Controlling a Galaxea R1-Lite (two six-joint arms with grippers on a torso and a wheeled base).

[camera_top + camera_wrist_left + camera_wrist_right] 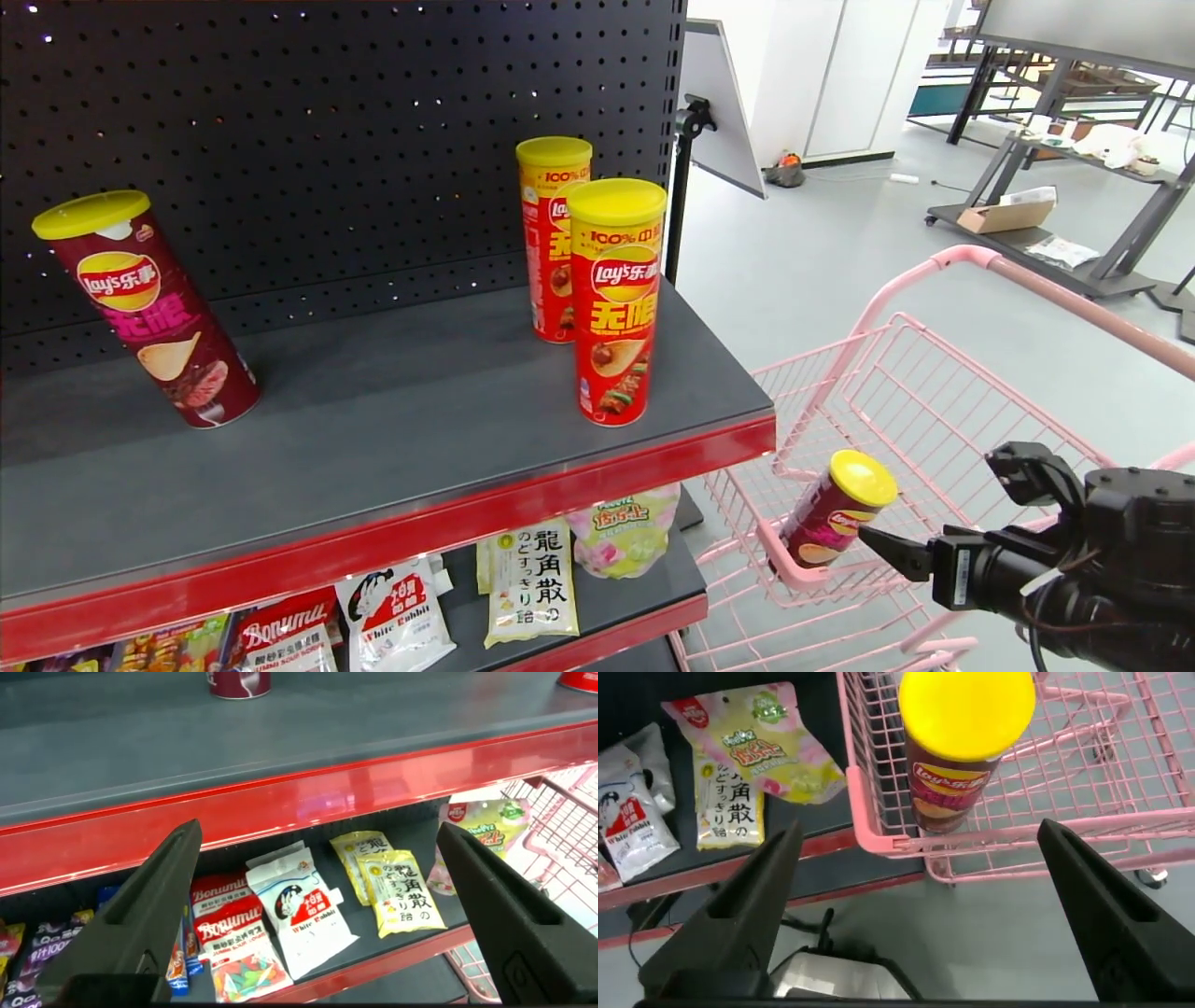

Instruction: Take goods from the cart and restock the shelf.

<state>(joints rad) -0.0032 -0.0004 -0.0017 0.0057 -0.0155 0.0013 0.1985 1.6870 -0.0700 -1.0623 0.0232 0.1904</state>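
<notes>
Pink wire cart (pixel 934 392) stands just beside the shelf (pixel 392 411) in the head view. A yellow-lidded maroon chip can (pixel 836 509) sits in the basket corner nearest the shelf's red edge. The right end effector (pixel 929 499) hovers near that can, fingers spread and gripping nothing. On the grey top board, against a black pegboard (pixel 327 121), a second maroon can (pixel 149 308) stands toward the left. A front red can (pixel 616 303) and a rear red can (pixel 553 238) stand close together near the right end. Snack packets lie on the lower shelf (pixel 653 579) beneath.

From the left wrist view, the left end effector (pixel 320 829) faces the shelf's red front edge, released and empty, its fingers wide apart. Between them the lower shelf shows a white packet (pixel 304 905), a pair of yellow packets (pixel 397 891) and a red packet (pixel 229 919). A green-and-pink packet (pixel 486 826) lies nearest the cart's pink wire. The base of the second maroon can shows on the board above.

From the right wrist view, the right end effector's open fingers (pixel 738 915) frame the maroon chip can, its lid toward the camera. The can is inside the cart's corner rails and apart from both fingers. Beside the cart, on the lower shelf, lie the green-and-pink packet, a yellow packet and the white packet, with grey floor (pixel 990 943) under the cart.
</notes>
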